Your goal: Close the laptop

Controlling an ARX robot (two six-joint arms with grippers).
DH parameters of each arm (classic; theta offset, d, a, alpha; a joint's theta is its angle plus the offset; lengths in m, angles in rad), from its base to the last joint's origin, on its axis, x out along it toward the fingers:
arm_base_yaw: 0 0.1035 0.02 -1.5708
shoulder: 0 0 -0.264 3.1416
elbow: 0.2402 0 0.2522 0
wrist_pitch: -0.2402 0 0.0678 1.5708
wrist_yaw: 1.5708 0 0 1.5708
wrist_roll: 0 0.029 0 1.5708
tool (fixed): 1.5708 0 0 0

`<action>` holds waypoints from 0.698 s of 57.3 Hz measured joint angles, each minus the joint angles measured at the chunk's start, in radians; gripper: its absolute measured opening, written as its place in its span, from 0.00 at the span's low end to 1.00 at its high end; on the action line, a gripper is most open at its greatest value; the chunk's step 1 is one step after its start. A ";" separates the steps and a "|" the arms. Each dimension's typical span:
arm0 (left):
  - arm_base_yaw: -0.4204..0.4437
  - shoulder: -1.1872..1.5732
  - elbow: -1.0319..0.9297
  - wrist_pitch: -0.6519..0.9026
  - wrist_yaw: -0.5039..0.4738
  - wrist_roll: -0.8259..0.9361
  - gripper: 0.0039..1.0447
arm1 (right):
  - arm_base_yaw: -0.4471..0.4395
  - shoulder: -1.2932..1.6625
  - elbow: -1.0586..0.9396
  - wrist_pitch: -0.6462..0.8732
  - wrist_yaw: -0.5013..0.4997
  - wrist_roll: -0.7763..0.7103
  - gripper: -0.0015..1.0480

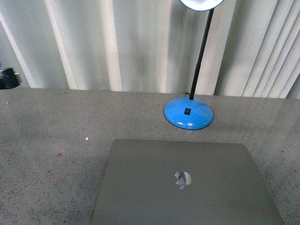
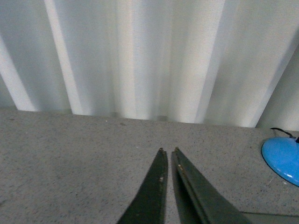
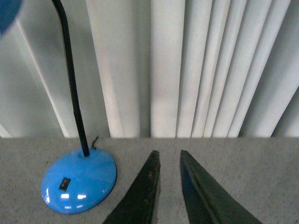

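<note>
Front view: the laptop [image 1: 187, 185] lies closed and flat on the near, right-of-centre part of the speckled grey bench [image 1: 51, 145], lid up with the shiny logo [image 1: 183, 179] showing; its near edge is cut off by the frame. Just beyond its far edge stands the blue lamp base [image 1: 188, 113], apart from the lid, with a small black switch [image 1: 187, 111] on top and a black gooseneck [image 1: 200, 51] rising to the lamp head [image 1: 201, 3], which is cropped at the top. White pleated curtains [image 1: 117, 42] close off the far side. A dark object [image 1: 8, 78] at the far left edge is too cropped to identify. Wrist views: the left gripper [image 2: 168, 150] hovers over bare bench, fingers [image 2: 156, 186] clenched almost together, grasping nothing; the right gripper [image 3: 168, 152] hangs near the lamp base, fingers [image 3: 145, 191] slightly parted, released.
</note>
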 joint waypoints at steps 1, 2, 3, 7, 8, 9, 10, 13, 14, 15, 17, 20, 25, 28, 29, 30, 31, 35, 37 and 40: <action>0.005 -0.016 -0.015 0.000 0.007 0.003 0.03 | -0.010 -0.018 -0.017 0.004 -0.014 -0.001 0.03; 0.007 -0.031 -0.029 -0.002 0.011 0.010 0.03 | -0.016 -0.034 -0.034 0.006 -0.032 -0.002 0.03; 0.008 -0.039 -0.036 -0.003 0.016 0.013 0.03 | -0.019 -0.042 -0.042 0.007 -0.037 -0.005 0.03; 0.019 -0.092 -0.081 -0.014 0.039 0.021 0.03 | -0.034 -0.087 -0.098 0.008 -0.040 -0.005 0.03; 0.022 -0.108 -0.093 -0.019 0.043 0.023 0.03 | -0.037 -0.099 -0.113 0.008 -0.039 -0.005 0.03; 0.024 -0.116 -0.098 -0.021 0.043 0.023 0.03 | -0.040 -0.111 -0.128 0.008 -0.038 -0.005 0.03; 0.028 -0.131 -0.109 -0.026 0.046 0.024 0.03 | -0.042 -0.117 -0.135 0.007 -0.037 -0.005 0.03; 0.040 -0.169 -0.135 -0.040 0.054 0.026 0.03 | -0.045 -0.158 -0.174 0.003 -0.037 -0.005 0.03; 0.044 -0.186 -0.145 -0.047 0.058 0.027 0.03 | -0.045 -0.166 -0.180 0.002 -0.037 -0.005 0.03; 0.047 -0.202 -0.154 -0.053 0.061 0.028 0.03 | -0.045 -0.180 -0.192 0.000 -0.038 -0.005 0.03; 0.053 -0.227 -0.168 -0.064 0.064 0.029 0.03 | -0.045 -0.197 -0.209 0.002 -0.038 -0.005 0.03; 0.061 -0.267 -0.189 -0.084 0.072 0.031 0.03 | -0.045 -0.206 -0.243 0.045 -0.039 -0.006 0.03; 0.075 -0.342 -0.222 -0.125 0.086 0.033 0.03 | -0.044 -0.252 -0.302 0.030 -0.041 -0.006 0.03; 0.082 -0.377 -0.237 -0.148 0.093 0.034 0.03 | -0.045 -0.288 -0.320 0.013 -0.040 -0.006 0.03; 0.097 -0.392 -0.242 -0.158 0.114 0.035 0.03 | -0.045 -0.296 -0.323 0.009 -0.040 -0.006 0.03; 0.111 -0.409 -0.249 -0.170 0.142 0.035 0.03 | -0.045 -0.312 -0.330 0.001 -0.040 -0.006 0.03; 0.123 -0.426 -0.255 -0.181 0.154 0.035 0.03 | -0.045 -0.329 -0.336 -0.008 -0.039 -0.006 0.03; 0.143 -0.476 -0.270 -0.215 0.161 0.035 0.03 | -0.045 -0.386 -0.357 -0.042 -0.040 -0.006 0.03; 0.151 -0.509 -0.278 -0.238 0.160 0.035 0.03 | -0.045 -0.410 -0.367 -0.057 -0.040 -0.006 0.03; 0.154 -0.549 -0.288 -0.269 0.161 0.035 0.03 | -0.045 -0.449 -0.380 -0.085 -0.040 -0.006 0.03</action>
